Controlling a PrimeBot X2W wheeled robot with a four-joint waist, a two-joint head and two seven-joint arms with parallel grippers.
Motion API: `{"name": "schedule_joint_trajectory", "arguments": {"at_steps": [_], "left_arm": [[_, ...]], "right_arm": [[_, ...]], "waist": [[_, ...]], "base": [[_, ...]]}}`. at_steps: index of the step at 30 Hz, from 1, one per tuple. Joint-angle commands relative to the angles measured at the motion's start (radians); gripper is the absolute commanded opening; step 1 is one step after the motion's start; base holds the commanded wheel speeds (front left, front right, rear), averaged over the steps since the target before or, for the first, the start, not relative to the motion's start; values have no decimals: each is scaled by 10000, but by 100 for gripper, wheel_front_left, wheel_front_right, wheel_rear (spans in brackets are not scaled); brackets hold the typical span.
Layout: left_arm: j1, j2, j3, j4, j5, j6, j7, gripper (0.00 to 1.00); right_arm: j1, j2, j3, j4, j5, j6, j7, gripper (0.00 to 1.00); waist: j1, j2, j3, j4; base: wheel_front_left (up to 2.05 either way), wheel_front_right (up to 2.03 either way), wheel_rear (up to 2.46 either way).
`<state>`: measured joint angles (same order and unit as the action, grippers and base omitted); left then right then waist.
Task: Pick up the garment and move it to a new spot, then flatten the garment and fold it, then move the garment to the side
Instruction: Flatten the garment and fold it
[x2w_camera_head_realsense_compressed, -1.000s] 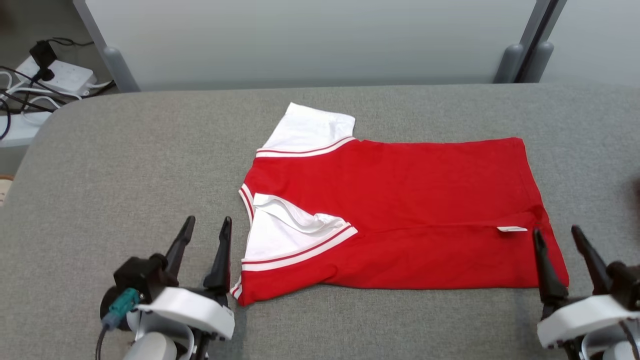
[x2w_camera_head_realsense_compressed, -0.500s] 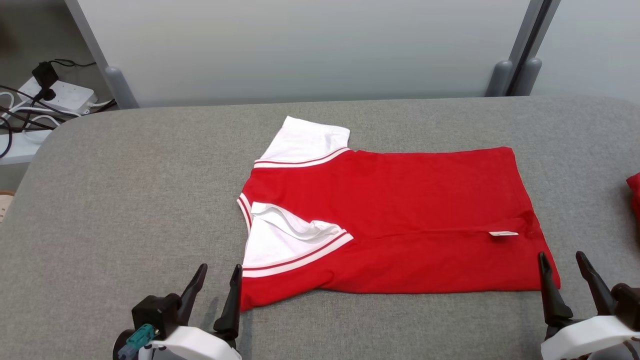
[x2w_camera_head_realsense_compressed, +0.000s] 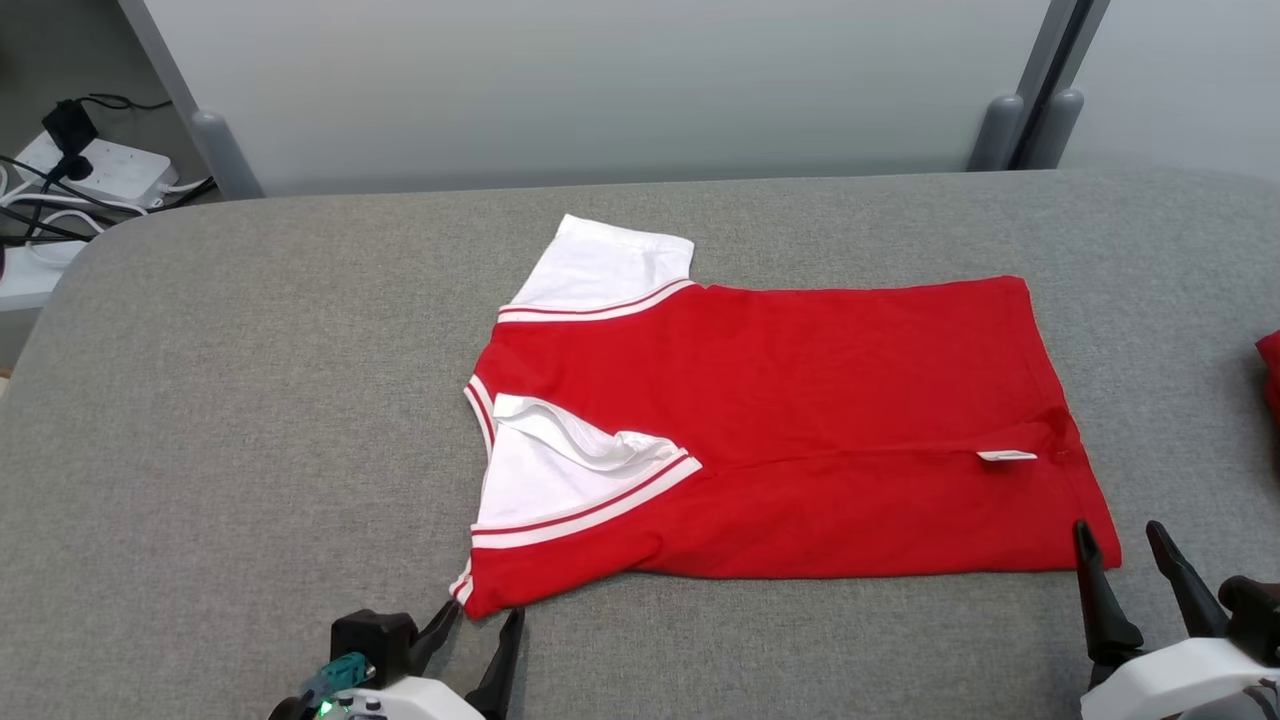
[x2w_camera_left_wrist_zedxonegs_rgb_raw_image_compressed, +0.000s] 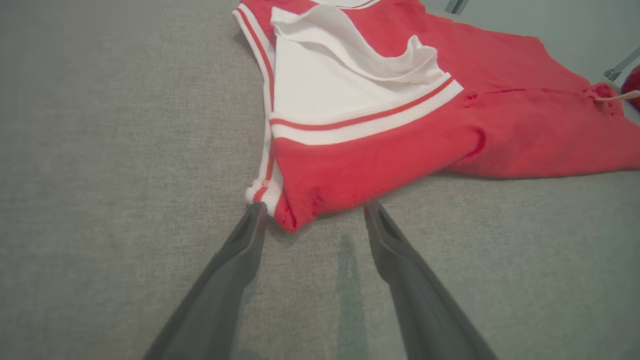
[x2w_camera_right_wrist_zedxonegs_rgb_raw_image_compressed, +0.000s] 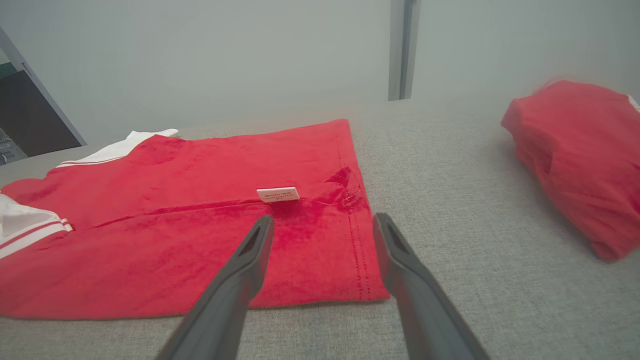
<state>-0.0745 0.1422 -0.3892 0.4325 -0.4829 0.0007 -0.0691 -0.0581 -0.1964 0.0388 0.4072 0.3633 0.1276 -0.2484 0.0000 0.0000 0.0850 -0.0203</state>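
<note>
The garment is a red shirt with white sleeves, lying flat on the grey table with its near side folded inward. Its near left corner lies right at the tips of my left gripper, which is open and low on the cloth-covered surface. In the left wrist view the left gripper straddles that corner without closing. My right gripper is open at the garment's near right corner; in the right wrist view the right gripper hovers over the hem near a white label.
A second red bundle lies on the table to the right, its edge showing as a red bundle in the head view. Power strips and cables sit off the table's far left. Grey panels stand behind the table.
My left gripper has moved right and toward me, from beside the sleeve to the garment's near left corner. The right gripper has drawn back toward me. The head camera has shifted somewhat.
</note>
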Motion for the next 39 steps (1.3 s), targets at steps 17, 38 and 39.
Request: {"name": "schedule_joint_trajectory", "arguments": {"at_steps": [17,38,39], "left_arm": [[-1574,-92,21,1520,4,-375,-214,0],[-1649,367,-72,977,-88,-379,-68,0],[-1632,385,-79,933,-92,-372,-57,0]], "right_arm": [[-594,-459,413,573,395,31,-133,100],[-2306,-712,1786,4235,2788,31,-133,63],[-2352,-722,1863,4293,2869,31,-133,49]], "waist": [[0,0,193,-78],[0,0,284,346],[0,0,282,339]], "base": [[0,0,0],[0,0,0],[0,0,0]]}}
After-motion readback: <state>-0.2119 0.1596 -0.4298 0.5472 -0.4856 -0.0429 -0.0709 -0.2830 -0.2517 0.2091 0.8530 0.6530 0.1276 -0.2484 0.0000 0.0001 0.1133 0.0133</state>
